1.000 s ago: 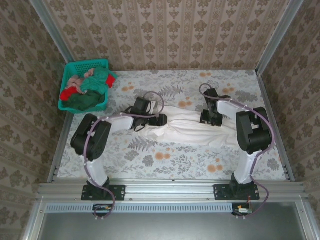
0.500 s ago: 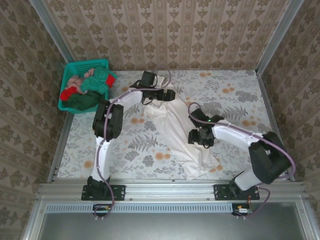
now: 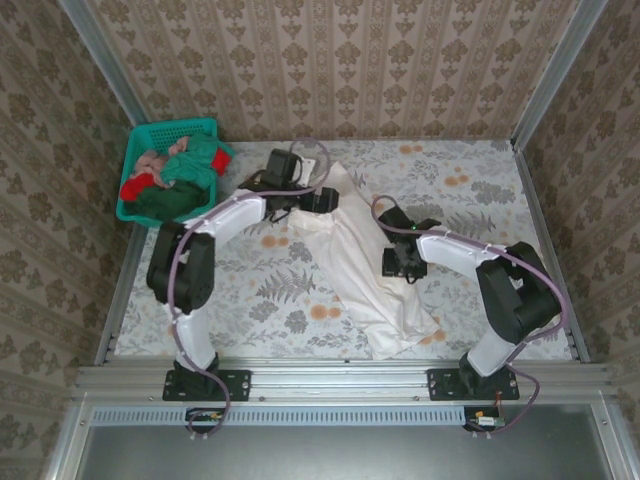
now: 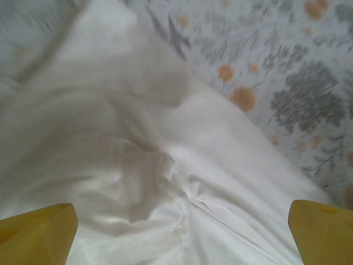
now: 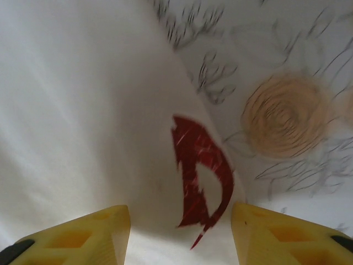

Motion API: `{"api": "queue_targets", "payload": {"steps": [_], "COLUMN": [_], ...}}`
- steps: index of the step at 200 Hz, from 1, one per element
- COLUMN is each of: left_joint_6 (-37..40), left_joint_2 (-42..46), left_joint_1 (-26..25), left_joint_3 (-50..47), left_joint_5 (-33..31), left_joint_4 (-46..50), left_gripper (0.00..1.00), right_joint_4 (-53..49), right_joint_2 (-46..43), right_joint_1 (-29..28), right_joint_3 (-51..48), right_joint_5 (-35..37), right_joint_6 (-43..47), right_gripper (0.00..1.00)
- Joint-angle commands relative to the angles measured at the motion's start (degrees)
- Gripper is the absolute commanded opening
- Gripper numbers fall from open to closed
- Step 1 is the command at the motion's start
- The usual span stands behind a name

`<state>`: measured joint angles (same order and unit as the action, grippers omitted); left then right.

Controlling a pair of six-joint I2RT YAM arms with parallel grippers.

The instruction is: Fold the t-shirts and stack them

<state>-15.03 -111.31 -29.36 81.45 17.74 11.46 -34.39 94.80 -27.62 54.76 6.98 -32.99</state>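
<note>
Blur smears the white t-shirt (image 5: 83,99) and its red print (image 5: 201,176), a letter-like mark I cannot read. The bottom edge cuts off the fingertips (image 5: 83,237) of the right gripper (image 5: 182,232) and of the left gripper (image 4: 179,232). The heaped shirts (image 3: 175,180) in the basket (image 3: 170,130) overlap and are too small to tell apart.

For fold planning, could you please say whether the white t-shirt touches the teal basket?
Apart: top view shows patterned table between white t-shirt and basket.
</note>
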Motion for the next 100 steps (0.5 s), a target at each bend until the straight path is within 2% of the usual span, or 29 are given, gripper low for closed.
{"api": "queue_targets", "payload": {"steps": [1,17,46,76,100], "left_joint_6": [-3.89,-4.46,-4.11,-0.61,1.81], "left_joint_2": [-8.28,-12.97,-21.5,-32.11,-38.05], "left_joint_1": [-0.69,-0.83,-0.96,-0.96,-1.31], "left_joint_3": [3.08,7.42,16.38,34.08,46.75], "left_joint_5": [-0.15,1.68,5.31,10.28,14.19], "left_joint_4": [-1.58,-1.34,-1.7,4.63,8.67], "left_gripper": [0.97,0.91,0.88,0.89,0.91], "right_joint_4": [2.49,2.73,6.09,10.0,13.21], "right_joint_2": [-1.73,-2.4,-2.5,-0.91,0.47], "right_joint_1": [-3.29,-5.48,-10.43,-16.77,-19.52], "right_joint_3": [-3.36,-5.06,-7.21,-5.96,-2.92], "right_joint_5": [-1.26,-0.64,-0.81,0.14,0.65], "right_joint_6": [-2.74,-5.42,-10.76,-18.84,-23.16], "right_gripper": [0.54,0.55,0.55,0.61,0.62]}}
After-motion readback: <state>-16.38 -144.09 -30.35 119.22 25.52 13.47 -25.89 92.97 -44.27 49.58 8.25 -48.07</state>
